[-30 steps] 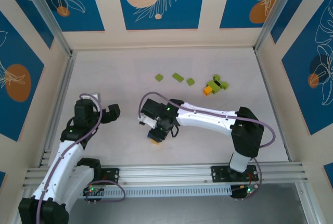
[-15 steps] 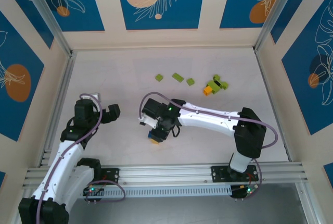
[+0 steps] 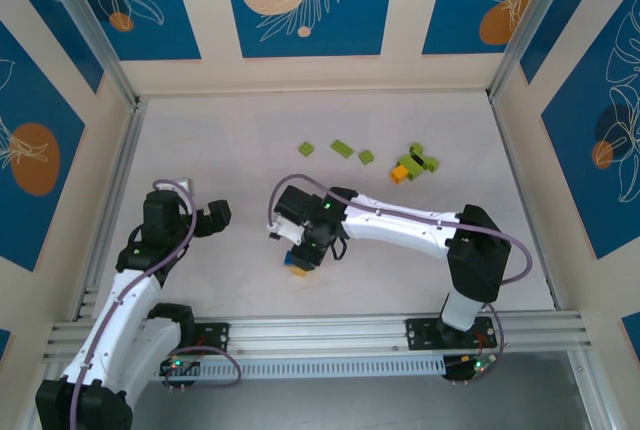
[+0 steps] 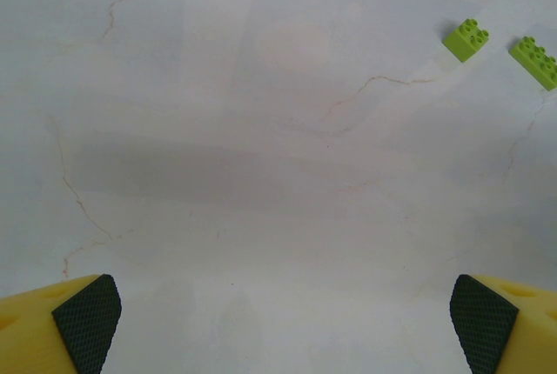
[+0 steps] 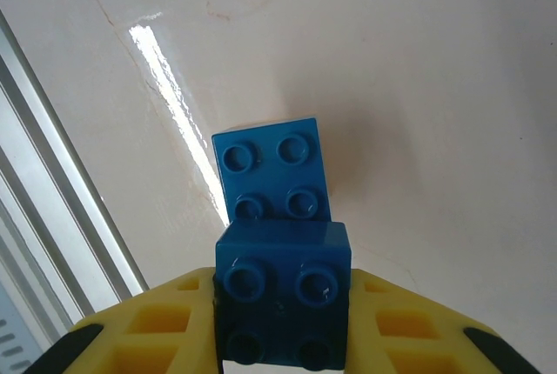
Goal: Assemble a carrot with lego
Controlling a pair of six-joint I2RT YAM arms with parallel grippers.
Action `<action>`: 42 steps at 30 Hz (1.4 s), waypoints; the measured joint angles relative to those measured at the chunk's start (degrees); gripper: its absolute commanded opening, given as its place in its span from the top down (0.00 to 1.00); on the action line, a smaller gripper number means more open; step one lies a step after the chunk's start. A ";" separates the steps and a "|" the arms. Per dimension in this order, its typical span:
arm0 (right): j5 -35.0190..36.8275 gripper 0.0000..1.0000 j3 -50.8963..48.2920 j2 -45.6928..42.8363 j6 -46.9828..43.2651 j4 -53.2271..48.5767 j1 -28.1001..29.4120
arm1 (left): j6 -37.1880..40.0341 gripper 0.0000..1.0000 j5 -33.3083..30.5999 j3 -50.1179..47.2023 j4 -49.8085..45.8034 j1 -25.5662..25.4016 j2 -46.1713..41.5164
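Top external view: we judge the step in hand to be joining bricks at the right gripper [image 3: 297, 256]. It hangs low over the table [image 3: 200, 140] with blue between its jaws and an orange brick [image 3: 298, 271] just beneath its tip. To do this well, we would square the studs up first and press straight down. We would let go only once the piece sits flush. The loose green bricks [image 3: 343, 148] and a mixed clump [image 3: 412, 164] lie well beyond this gripper, on the far side. The left gripper [image 3: 214, 216] hangs well off to its left, touching nothing.

Left wrist view: the left gripper [image 4: 283, 339] stands spread wide with nothing between its pads. Two green pieces lie far ahead of it, to its right.

Right wrist view: the right gripper [image 5: 283, 330] is clamped tight on a blue brick [image 5: 283, 274], studs toward us. A second blue brick [image 5: 274, 170] sits just ahead of the gripper, against the held one. We cannot tell whether the two are locked together.
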 measured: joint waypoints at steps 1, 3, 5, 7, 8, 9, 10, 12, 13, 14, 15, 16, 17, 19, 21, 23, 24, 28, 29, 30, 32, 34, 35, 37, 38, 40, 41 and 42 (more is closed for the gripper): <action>-0.09 0.73 0.00 0.09 -0.11 0.07 -0.02 | 0.00 0.00 -0.02 0.00 0.00 0.00 0.00; -0.48 0.73 0.00 0.22 -0.50 0.04 -0.02 | 0.00 0.00 0.00 0.00 0.00 0.00 0.00; -0.85 0.73 0.02 0.37 -0.76 0.07 -0.02 | 0.00 0.00 0.00 0.00 0.00 0.00 0.00; -1.16 0.72 0.04 0.55 -1.01 0.31 -0.02 | 0.00 0.00 0.00 0.00 0.00 0.00 0.00; -1.33 0.72 0.11 0.57 -1.16 0.33 -0.02 | 0.00 0.00 0.00 0.00 0.00 0.00 0.00; -1.51 0.72 0.13 0.68 -1.25 0.33 -0.02 | 0.00 0.00 0.00 0.00 0.00 0.00 0.00; -1.73 0.72 0.15 0.74 -1.38 0.44 -0.02 | 0.00 0.00 0.00 0.00 0.00 0.00 0.00; -2.08 0.73 0.39 0.92 -1.57 0.59 -0.02 | 0.00 0.00 0.00 0.00 0.00 0.00 0.00; -2.16 0.72 0.46 1.01 -1.60 0.68 -0.02 | 0.00 0.00 0.00 0.00 0.00 0.00 0.00; -2.25 0.72 0.50 1.11 -1.81 0.70 -0.02 | 0.00 0.00 0.00 0.00 0.00 0.00 0.00; -2.38 0.73 0.59 1.22 -2.01 0.70 -0.02 | 0.00 0.00 0.00 0.00 0.00 0.00 0.00; -2.43 0.73 0.72 1.33 -2.10 0.70 -0.02 | 0.00 0.00 0.00 0.00 0.00 0.00 0.00; -2.56 0.73 0.90 1.53 -2.36 0.68 -0.04 | 0.00 0.00 0.00 0.00 0.00 0.00 0.00; -2.69 0.73 1.40 2.03 -2.89 0.70 -0.13 | 0.00 0.00 0.00 0.00 0.00 0.02 0.00; -2.86 0.73 1.86 2.43 -3.43 0.66 -0.26 | 0.00 0.00 0.00 0.00 0.00 0.02 0.00; -2.99 0.73 2.43 2.93 -4.02 0.48 -0.37 | 0.00 0.00 0.00 0.00 0.00 0.02 0.00; -2.99 0.73 2.69 3.17 -4.39 0.22 -0.39 | 0.00 0.00 0.00 0.00 0.00 0.02 0.00; -3.04 0.73 3.37 3.61 -5.92 -0.63 -0.63 | 0.00 0.00 0.00 0.00 0.00 0.02 0.00; -3.04 0.72 3.43 3.67 -6.43 -0.96 -0.68 | 0.00 0.00 0.00 0.00 0.00 0.02 0.00; -3.08 0.72 3.52 3.72 -6.88 -1.33 -0.79 | 0.00 0.00 0.00 0.00 0.00 0.02 0.00; -3.32 0.72 3.69 3.78 -7.54 -1.79 -0.96 | 0.00 0.00 0.00 0.00 0.00 0.02 0.00; -3.52 0.72 3.91 3.89 -8.13 -2.34 -1.20 | 0.00 0.00 0.00 0.00 0.00 0.02 0.00; -3.65 0.72 3.91 3.89 -8.48 -2.51 -1.20 | 0.00 0.00 0.00 0.00 0.00 0.02 0.00; -3.74 0.72 3.91 3.96 -8.90 -2.93 -1.27 | 0.00 0.00 0.00 0.00 0.00 0.02 0.00; -3.89 0.72 3.91 4.11 -9.09 -2.95 -1.27 | 0.00 0.00 0.00 0.00 0.00 0.02 0.00; -4.28 0.72 4.04 4.33 -9.40 -2.82 -1.36 | 0.00 0.00 0.00 0.00 0.00 0.02 0.00; -4.37 0.72 4.07 4.39 -9.53 -2.82 -1.38 | 0.00 0.00 0.00 0.00 0.00 0.02 0.00; -4.52 0.72 4.09 4.46 -9.68 -2.80 -1.42 | 0.00 0.00 0.00 0.00 0.00 0.02 0.00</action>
